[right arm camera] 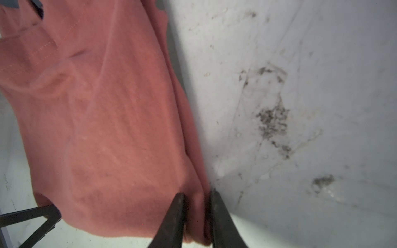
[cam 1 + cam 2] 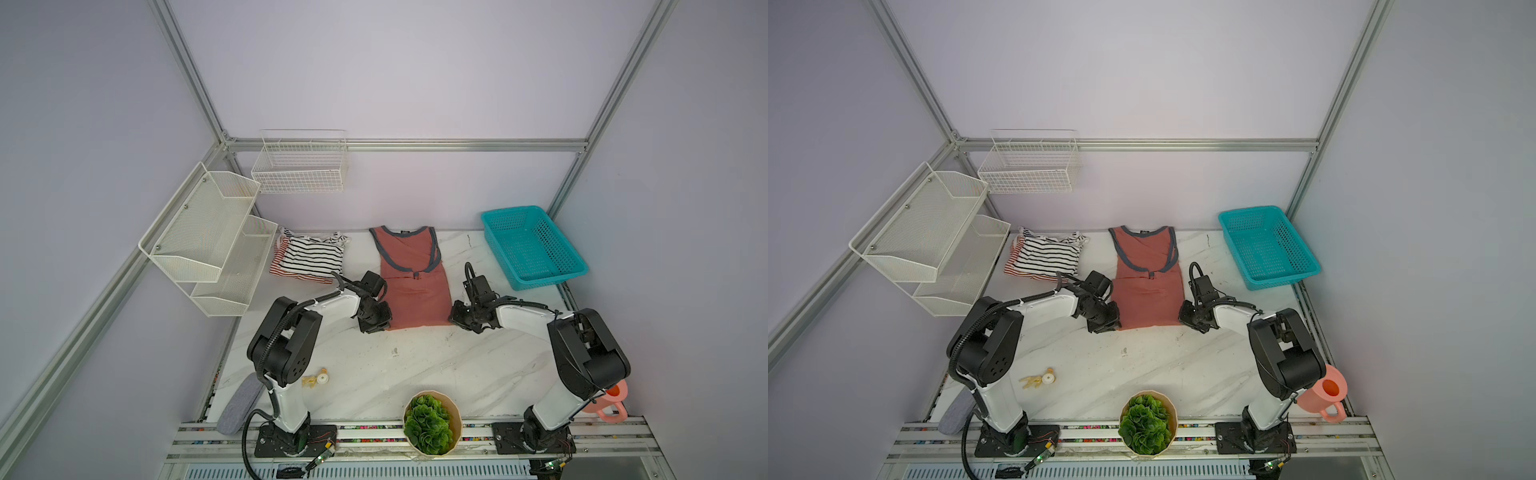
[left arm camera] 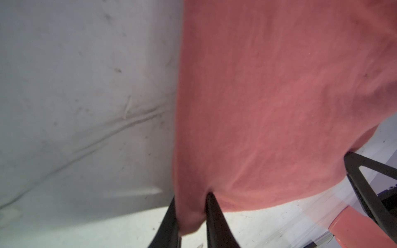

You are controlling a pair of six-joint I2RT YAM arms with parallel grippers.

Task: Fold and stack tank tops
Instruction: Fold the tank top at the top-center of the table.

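Note:
A dusty-red tank top lies flat in the middle of the table, neck toward the back wall. My left gripper is at its near left hem corner. In the left wrist view the left gripper is shut on a pinch of the red cloth. My right gripper is at the near right hem corner, and the right wrist view shows the right gripper shut on the red cloth too. A folded black-and-white striped tank top rests on a red-and-white striped one at the back left.
A teal basket stands at the back right. White mesh shelves and a wire basket hang on the left and back walls. A potted plant, small trinkets, a grey case and a pink pitcher sit along the near edge.

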